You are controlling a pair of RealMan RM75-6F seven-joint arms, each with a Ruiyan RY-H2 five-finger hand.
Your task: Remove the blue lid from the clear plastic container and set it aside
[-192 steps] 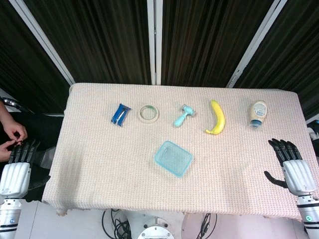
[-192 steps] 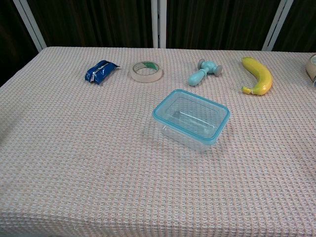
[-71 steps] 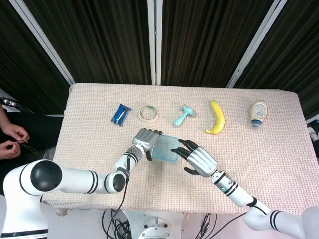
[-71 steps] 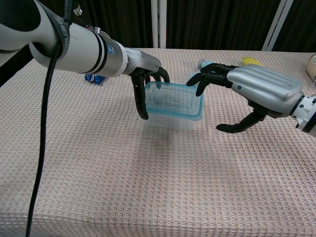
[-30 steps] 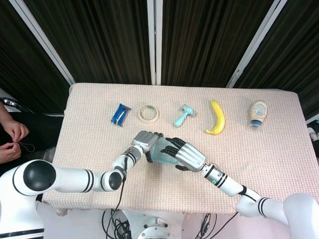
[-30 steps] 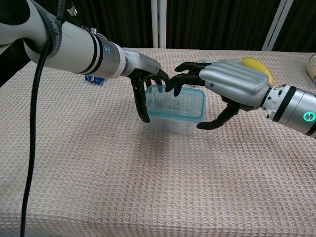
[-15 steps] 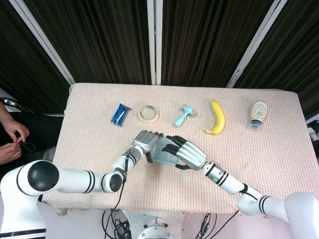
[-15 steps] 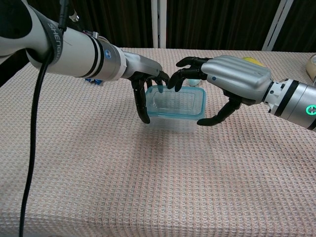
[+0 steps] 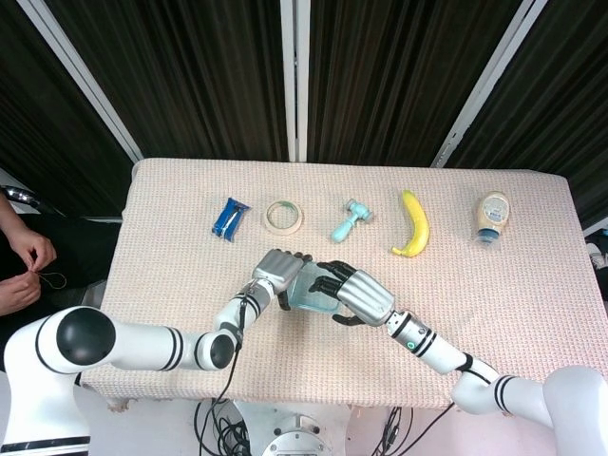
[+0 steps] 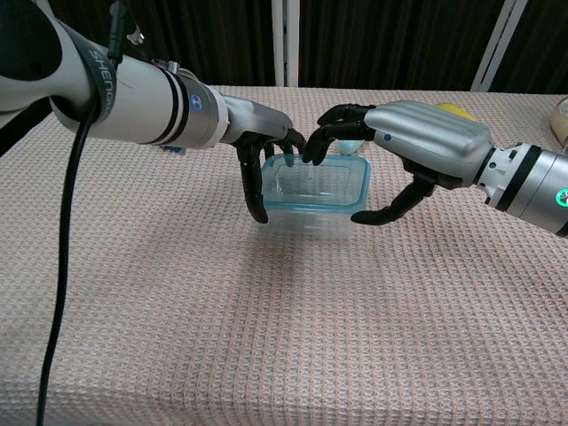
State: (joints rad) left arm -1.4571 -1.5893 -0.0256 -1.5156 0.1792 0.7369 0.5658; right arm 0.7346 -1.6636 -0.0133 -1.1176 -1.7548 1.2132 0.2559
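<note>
The clear plastic container (image 10: 306, 213) with its blue lid (image 10: 319, 185) stands on the table's middle; the lid is seated on it. My left hand (image 10: 263, 142) grips the container's left end, thumb down the near left corner and fingers over the far rim. My right hand (image 10: 422, 138) arches over the lid, fingertips on its far left edge and thumb at its near right corner. From the head view, both hands meet over the container (image 9: 306, 294), with the left hand (image 9: 276, 270) beside the right hand (image 9: 358, 294), hiding part of it.
Along the far side lie a blue packet (image 9: 229, 218), a tape roll (image 9: 283, 217), a teal mallet-shaped tool (image 9: 349, 221), a banana (image 9: 412, 224) and a squeeze bottle (image 9: 491, 217). A person's hands (image 9: 24, 271) show past the left table edge. Bare cloth (image 10: 293, 346) lies in front.
Over the last second the right hand settled lower on the lid, its fingertips closing onto the far edge and thumb onto the near right corner. Left hand and container stayed put.
</note>
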